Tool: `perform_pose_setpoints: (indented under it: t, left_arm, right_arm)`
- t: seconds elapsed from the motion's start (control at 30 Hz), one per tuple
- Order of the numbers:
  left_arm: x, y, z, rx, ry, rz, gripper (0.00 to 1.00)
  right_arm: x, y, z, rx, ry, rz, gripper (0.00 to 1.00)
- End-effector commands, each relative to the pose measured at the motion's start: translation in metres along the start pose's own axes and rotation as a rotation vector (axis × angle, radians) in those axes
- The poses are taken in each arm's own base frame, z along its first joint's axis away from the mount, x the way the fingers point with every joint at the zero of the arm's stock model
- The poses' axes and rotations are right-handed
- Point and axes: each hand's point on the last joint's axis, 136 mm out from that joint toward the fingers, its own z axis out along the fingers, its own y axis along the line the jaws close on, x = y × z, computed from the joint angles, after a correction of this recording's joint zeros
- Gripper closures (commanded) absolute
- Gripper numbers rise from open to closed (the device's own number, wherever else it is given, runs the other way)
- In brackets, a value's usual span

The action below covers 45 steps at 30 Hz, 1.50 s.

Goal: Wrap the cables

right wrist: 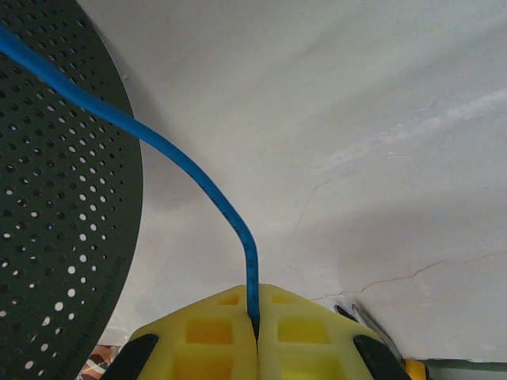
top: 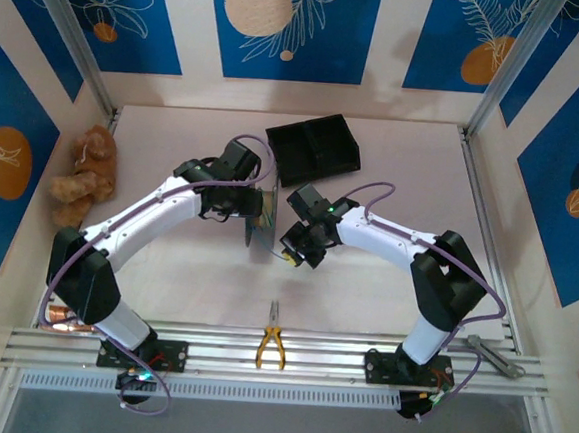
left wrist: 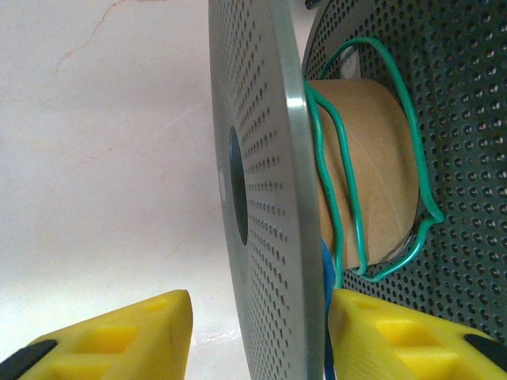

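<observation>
Right gripper [right wrist: 255,336] was clamped on the blue cable [right wrist: 182,170], which curved past the spool [right wrist: 55,237] rim. Left gripper [left wrist: 260,313] straddled a flange [left wrist: 261,158], jaws half apart and clear of its left face, with bare table [left wrist: 103,158] beside it. Green cable [left wrist: 353,210] looped loosely round the core [left wrist: 380,158].

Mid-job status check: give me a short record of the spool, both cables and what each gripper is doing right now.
spool: on edge between the grippers, perforated metal flanges
core: brown cardboard
green cable: a few loose turns around the core
blue cable: runs past a flange into the right gripper
left gripper: open, one finger either side of a flange
right gripper: shut on the blue cable
also on table: black tray, pliers
</observation>
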Motion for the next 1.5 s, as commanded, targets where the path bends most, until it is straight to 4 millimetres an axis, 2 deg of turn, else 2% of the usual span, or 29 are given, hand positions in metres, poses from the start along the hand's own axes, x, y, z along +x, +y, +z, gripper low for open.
perform_pose_setpoints:
  t: [0.0, 0.47, 0.77, 0.93, 1.13, 1.27, 1.47]
  left_arm:
    - [-0.002, 0.002, 0.001, -0.031, 0.006, 0.014, 0.53]
    - [0.000, -0.001, 0.007, -0.045, 0.025, 0.022, 0.47]
    - [-0.001, 0.005, 0.009, -0.084, 0.023, 0.027, 0.55]
    - [-0.001, 0.008, 0.012, -0.106, 0.020, 0.032, 0.67]
    - [-0.004, 0.009, 0.016, -0.129, 0.018, 0.036, 0.99]
    - [-0.009, 0.010, 0.012, -0.136, -0.004, 0.034, 1.00]
    - [-0.025, 0.004, -0.013, -0.085, -0.100, 0.016, 1.00]
  right_arm:
    - [0.000, -0.006, 0.006, 0.027, 0.009, -0.006, 1.00]
    - [0.002, -0.002, 0.008, 0.028, 0.010, -0.025, 1.00]
    - [0.002, 0.000, 0.007, 0.024, 0.009, -0.031, 1.00]
    - [0.003, 0.003, 0.007, 0.019, 0.009, -0.046, 1.00]
    - [0.004, 0.006, 0.006, 0.010, 0.002, -0.062, 1.00]
    - [0.002, 0.006, 0.005, 0.010, -0.012, -0.073, 1.00]
    - [0.001, 0.016, -0.004, -0.039, -0.030, -0.145, 1.00]
